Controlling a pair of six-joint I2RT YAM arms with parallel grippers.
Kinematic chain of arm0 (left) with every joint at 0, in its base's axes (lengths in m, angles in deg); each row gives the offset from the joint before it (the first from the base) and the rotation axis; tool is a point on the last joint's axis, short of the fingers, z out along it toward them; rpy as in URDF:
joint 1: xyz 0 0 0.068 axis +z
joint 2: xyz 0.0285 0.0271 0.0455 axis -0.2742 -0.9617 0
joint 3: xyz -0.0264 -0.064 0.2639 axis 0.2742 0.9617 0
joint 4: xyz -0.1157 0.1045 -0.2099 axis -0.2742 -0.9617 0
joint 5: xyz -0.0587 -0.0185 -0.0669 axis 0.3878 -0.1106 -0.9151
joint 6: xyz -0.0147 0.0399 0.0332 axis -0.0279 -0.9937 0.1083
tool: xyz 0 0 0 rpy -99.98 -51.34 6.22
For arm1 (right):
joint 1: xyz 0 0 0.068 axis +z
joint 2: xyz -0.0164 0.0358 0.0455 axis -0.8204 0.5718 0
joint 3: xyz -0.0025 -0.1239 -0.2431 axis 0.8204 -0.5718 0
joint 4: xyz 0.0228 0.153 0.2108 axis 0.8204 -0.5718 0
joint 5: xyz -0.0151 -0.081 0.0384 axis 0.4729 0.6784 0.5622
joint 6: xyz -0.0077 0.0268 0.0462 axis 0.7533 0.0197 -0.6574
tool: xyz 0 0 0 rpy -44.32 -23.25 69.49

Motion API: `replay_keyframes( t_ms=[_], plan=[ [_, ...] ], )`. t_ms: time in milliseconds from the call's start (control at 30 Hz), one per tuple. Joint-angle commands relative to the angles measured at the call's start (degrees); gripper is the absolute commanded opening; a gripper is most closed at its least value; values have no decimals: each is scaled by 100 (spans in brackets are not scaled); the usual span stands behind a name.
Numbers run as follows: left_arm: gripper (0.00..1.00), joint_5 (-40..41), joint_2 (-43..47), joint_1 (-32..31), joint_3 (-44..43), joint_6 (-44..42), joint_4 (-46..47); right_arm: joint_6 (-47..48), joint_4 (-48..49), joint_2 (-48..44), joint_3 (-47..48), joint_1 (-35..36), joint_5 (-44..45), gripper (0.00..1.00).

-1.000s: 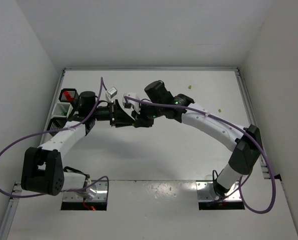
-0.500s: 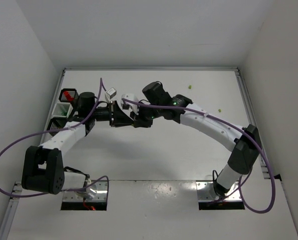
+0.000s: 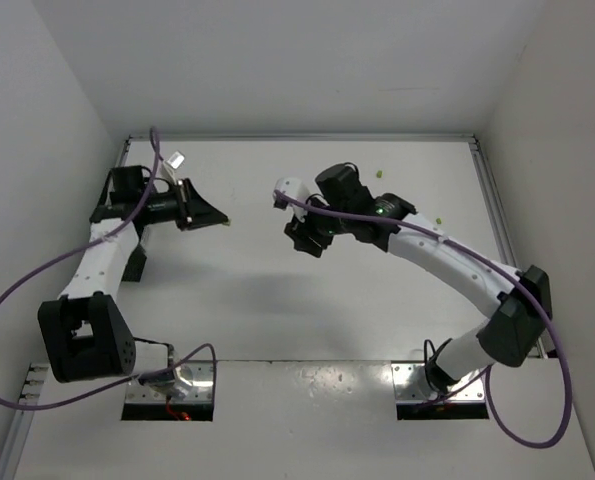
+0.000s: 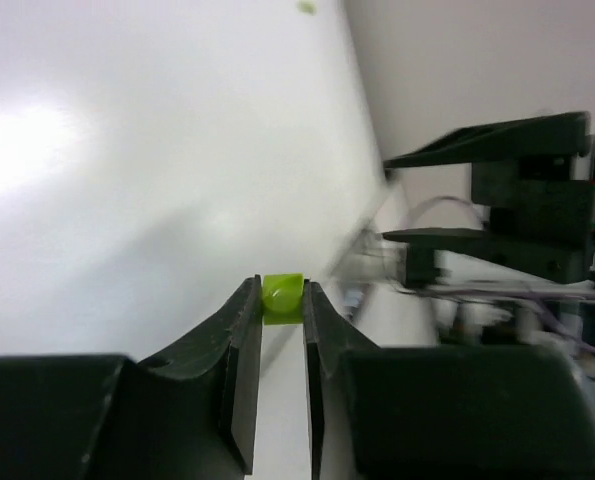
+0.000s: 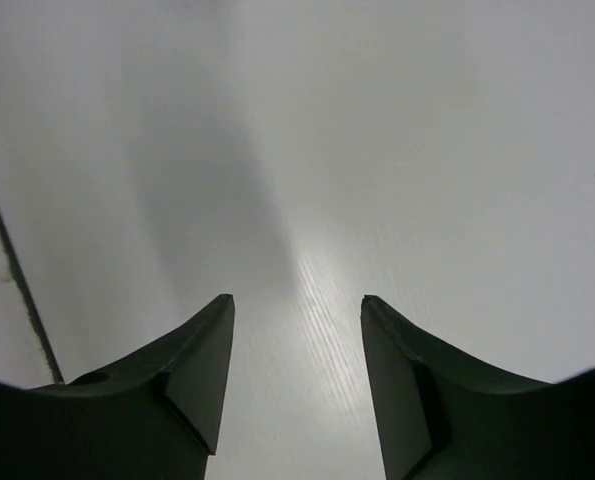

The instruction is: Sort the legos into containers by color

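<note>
Left wrist view showed the left gripper (image 4: 282, 306) pinching a yellow-green brick (image 4: 282, 293) right at its fingertips, the two dark fingers pressed against the brick's sides and the brick lifted clear of the white table (image 4: 127, 150). Far ahead of those fingertips a second yellow-green piece (image 4: 306, 7) lay loose on the table, too small to read in detail. In the right wrist view the right gripper (image 5: 297, 302) stood spread with nothing between its fingers, only bare table beneath and beyond them. From the top external view the two tools were well apart and pointed roughly at each other, the left gripper (image 3: 217, 218) held out sideways from its arm and the right gripper (image 3: 303, 240) hanging over open table; two loose yellow-green legos (image 3: 380, 173) lay behind the right gripper, on the far side of its arm, one near the back edge and the other (image 3: 439, 220) further toward that arm's outer side. The containers did not show clearly in any view; the left arm covered the strip of table behind its own wrist, and I could not tell which bin sat where. The step in hand looked like carrying a picked brick to its bin. The next move would likely call for swinging the left gripper back over the bin meant for that colour, keeping the pinch firm on so small a piece, and releasing only once squarely above the opening, while the empty right gripper could turn back for the loose pieces behind it.
</note>
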State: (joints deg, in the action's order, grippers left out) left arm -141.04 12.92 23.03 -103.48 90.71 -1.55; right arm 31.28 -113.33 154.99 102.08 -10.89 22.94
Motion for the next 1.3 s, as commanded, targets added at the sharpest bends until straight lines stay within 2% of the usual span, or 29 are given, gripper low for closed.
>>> replay_keyframes(
  t_ms=[0,33,67,133,167,267,300,400,633,1033,1167,1200,1267],
  plan=[
    [0,1094,-214,378,-1288,-2575,-2474,-248,196,-498,-492,-247,736,55],
    [0,1367,-215,570,-1726,-2865,-2729,-327,258,-569,-642,-413,843,57],
    [0,1996,-275,685,-1922,-3286,-2950,-327,311,-631,-878,-502,922,57],
    [0,2667,-276,957,-2404,-3587,-3468,-555,259,-684,-1047,-853,1071,60],
    [0,3419,-276,1028,-2529,-3876,-3705,-608,259,-684,-1117,-976,1133,60],
    [0,4408,-101,1379,-2653,-4281,-3778,-731,101,-684,-1179,-1495,1186,61],
    [0,5003,-39,1459,-2601,-4362,-3778,-732,31,-684,-1179,-1618,1187,61],
    [0,5823,171,1775,-2373,-4625,-3725,-846,-136,-596,-1179,-2084,1187,61],
    [0,6204,50,2338,-2047,-4969,-3295,-1083,-471,-253,-845,-2910,809,62],
    [1,6177,-662,2338,-1749,-5215,-2662,-1189,-857,-25,-784,-3684,379,62],
    [11,6125,-899,2338,-1695,-5320,-2600,-1241,-971,81,-723,-4000,246,62],
    [19,6125,-900,2338,-1695,-5320,-2600,-1241,-972,81,-722,-4053,194,62],
    [29,6125,-952,2338,-1695,-5320,-2600,-1241,-972,81,-722,-4159,193,62]
  ],
)
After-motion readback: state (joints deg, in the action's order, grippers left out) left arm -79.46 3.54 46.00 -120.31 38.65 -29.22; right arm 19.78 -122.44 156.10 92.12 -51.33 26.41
